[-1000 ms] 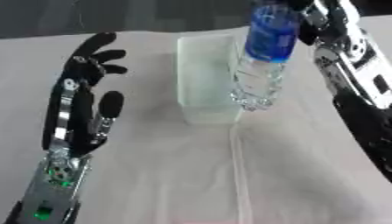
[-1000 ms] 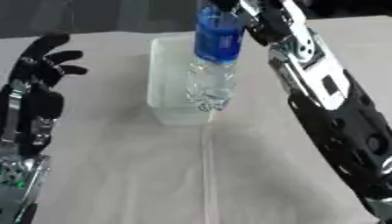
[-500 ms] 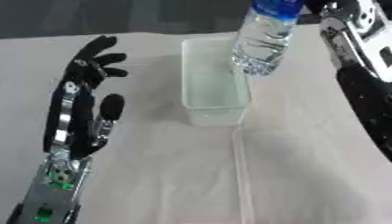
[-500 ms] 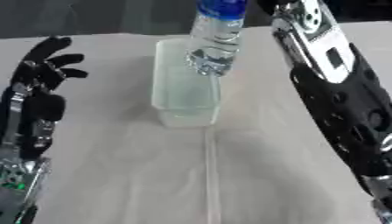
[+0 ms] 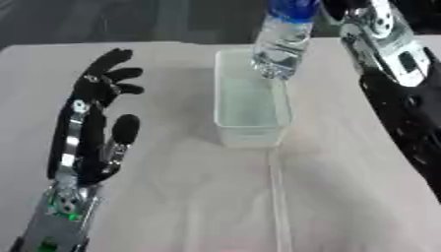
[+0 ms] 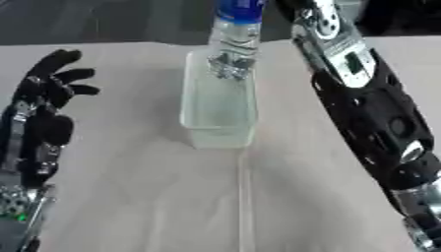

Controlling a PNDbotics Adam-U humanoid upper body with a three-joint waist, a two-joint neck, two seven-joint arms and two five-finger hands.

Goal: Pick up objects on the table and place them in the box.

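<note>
One clear plastic bottle (image 5: 280,47) with a blue label hung upright above the far end of the translucent box (image 5: 248,129), its base just over the box's right rim. My right arm reached up from the lower right to beside the bottle's top, but my right hand (image 5: 337,7) was mostly cut off by the upper edge, so I could not tell how its fingers sat on the bottle. The box stood in the middle of the table (image 5: 344,197), lengthwise away from me, on a pale cloth with a crease running from its near end toward me. My left hand (image 5: 95,123) rested at the left, well apart from the box, fingers spread and pointing away, holding nothing.
</note>
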